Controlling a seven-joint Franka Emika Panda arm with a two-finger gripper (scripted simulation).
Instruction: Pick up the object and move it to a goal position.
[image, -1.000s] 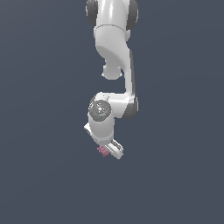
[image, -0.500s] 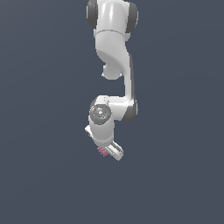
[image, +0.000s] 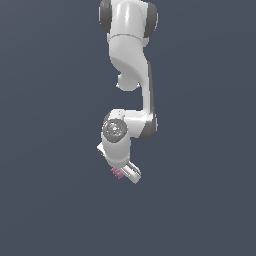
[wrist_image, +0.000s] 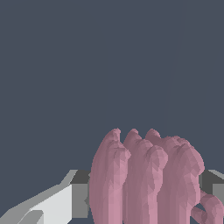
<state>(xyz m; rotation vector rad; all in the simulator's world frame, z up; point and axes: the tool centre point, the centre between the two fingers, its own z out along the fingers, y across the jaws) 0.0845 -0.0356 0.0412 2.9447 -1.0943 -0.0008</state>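
The arm (image: 130, 60) looks like smooth, glossy white plastic with soft highlights, its joint cap (image: 114, 129) a duller grey metal. The tool (image: 126, 173) is white and matt, with dark grey pads (wrist_image: 80, 199). Between them, the object (wrist_image: 144, 179) is matt pink-mauve, ridged and faceted.

Arm (image: 131, 60): glossy white, dark grey/black joint caps, grey disc at wrist joint.
Gripper (image: 126, 175): white body; fingers (wrist_image: 52, 203) white w/ dark grey pads.
Object (wrist_image: 144, 179): pink-mauve, lengthwise ridges, darker mauve in grooves, paler on crests; in exterior view only small pink spot (image: 117, 173) at gripper tip.
Background (image: 50, 125): flat slate blue-grey, no pattern, same in both views.
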